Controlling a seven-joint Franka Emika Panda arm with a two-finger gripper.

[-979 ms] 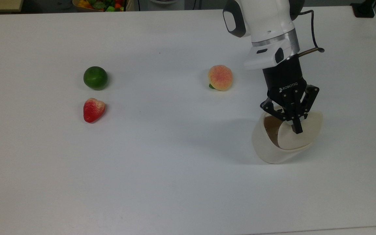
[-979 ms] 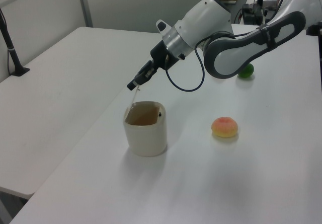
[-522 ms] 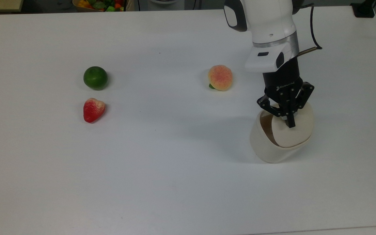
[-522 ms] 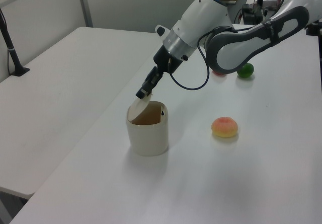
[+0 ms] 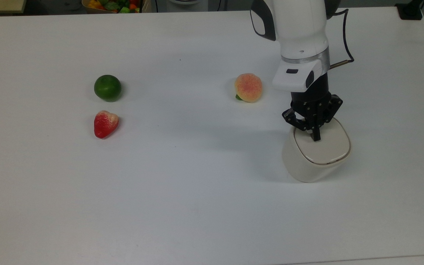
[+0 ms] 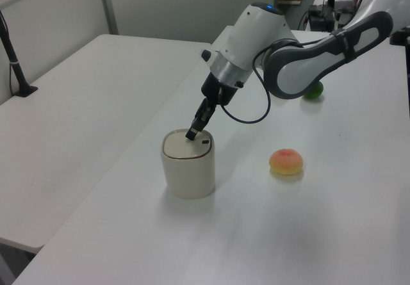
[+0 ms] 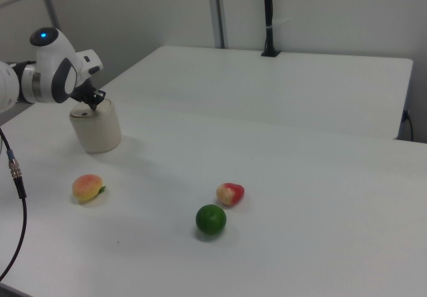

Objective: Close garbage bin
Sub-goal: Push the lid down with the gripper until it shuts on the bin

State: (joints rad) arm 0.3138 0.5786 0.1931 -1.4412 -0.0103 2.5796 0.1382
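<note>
The cream-white garbage bin [image 5: 309, 165] [image 6: 187, 173] [image 7: 97, 131] stands on the white table, at the top view's right. Its flat lid [image 5: 324, 147] [image 6: 179, 147] lies level on the rim, with a small black mark at one edge in the left view. My gripper [image 5: 315, 138] [image 6: 191, 134] [image 7: 93, 105] is shut, fingers together, and its tip presses on the lid near the edge closest to the arm. Nothing is held between the fingers.
A peach [image 5: 248, 87] [image 6: 286, 161] [image 7: 87, 187] lies near the bin. A green lime [image 5: 107, 88] [image 7: 211, 219] and a red strawberry [image 5: 105, 123] [image 7: 230, 193] sit at the top view's left. A box of toy food [image 5: 112, 5] stands beyond the table's far edge.
The lid swung down from upright to flat on the bin's rim. My gripper followed it down and toward the top view's left, staying shut.
</note>
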